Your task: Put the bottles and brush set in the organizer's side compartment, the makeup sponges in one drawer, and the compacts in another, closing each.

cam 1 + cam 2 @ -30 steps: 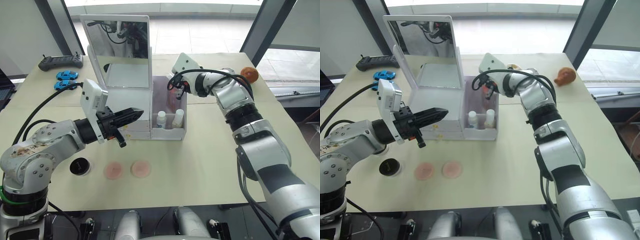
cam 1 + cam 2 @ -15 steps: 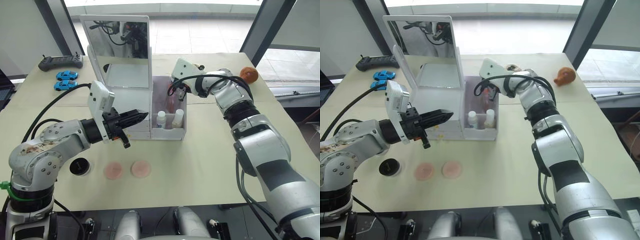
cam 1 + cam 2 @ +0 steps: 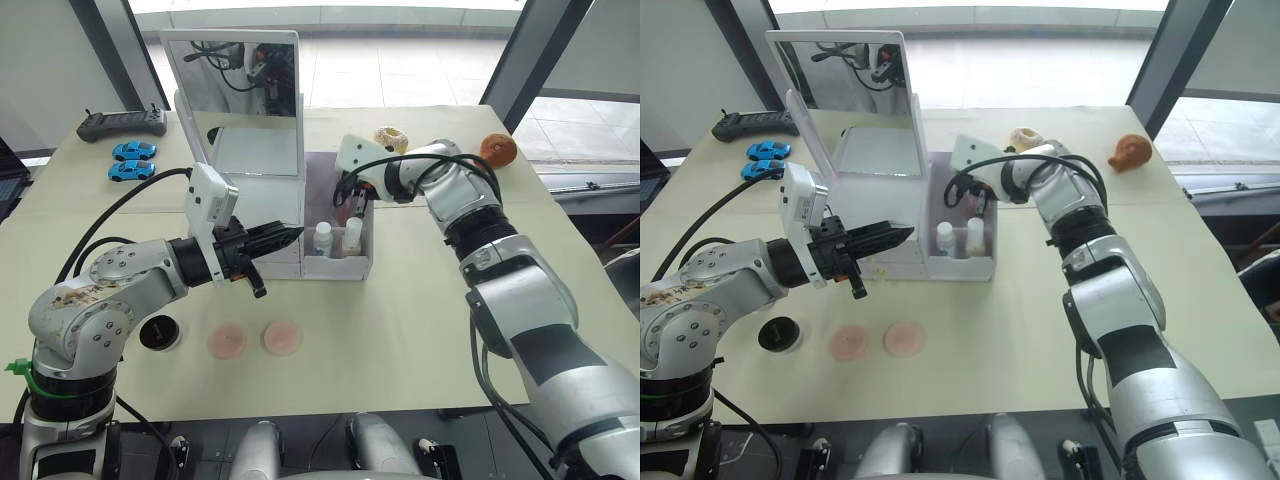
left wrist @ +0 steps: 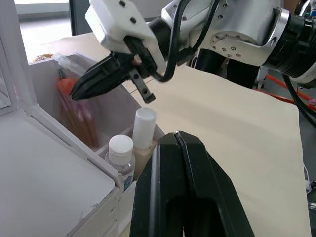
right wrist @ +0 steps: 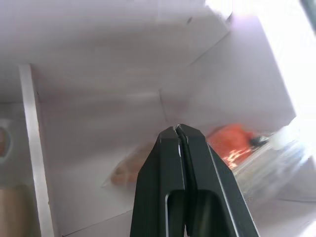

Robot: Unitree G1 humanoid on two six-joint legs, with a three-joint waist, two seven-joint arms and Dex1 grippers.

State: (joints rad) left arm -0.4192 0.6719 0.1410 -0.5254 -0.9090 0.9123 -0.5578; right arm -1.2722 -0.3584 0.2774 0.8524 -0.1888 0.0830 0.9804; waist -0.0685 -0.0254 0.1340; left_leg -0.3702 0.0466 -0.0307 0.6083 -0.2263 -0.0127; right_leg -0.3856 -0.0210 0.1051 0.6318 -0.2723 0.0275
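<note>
On the pale beige tabletop (image 3: 420, 330) stands the white plastic organizer (image 3: 262, 190) with its tall upright mirror (image 3: 238, 85), and its narrow translucent side compartment (image 3: 340, 262) forms the part nearest the right arm. Inside that bin the two small white-capped bottles (image 3: 337, 237) stand upright side by side at the front, the clear-white one beside the drawers and the peach one next to it, while the flat clear packet of brown-handled brushes with an orange-red end (image 4: 74, 106) leans tilted against the back wall. The right end effector (image 4: 96, 81) hangs just above the packet inside the bin's mouth, its two black fingers pressed together with nothing between them. The left end effector (image 3: 282, 237) points at the drawer front just beside the bin, fingers likewise closed and empty. Near the front of the tabletop lie two flat round pale pink sponges (image 3: 254, 339) side by side, and a round black compact (image 3: 158, 332) sits to their left, apart from them. Two small blue toy cars (image 3: 130, 160) and a dark handheld controller (image 3: 122, 123) rest beyond the left arm.
</note>
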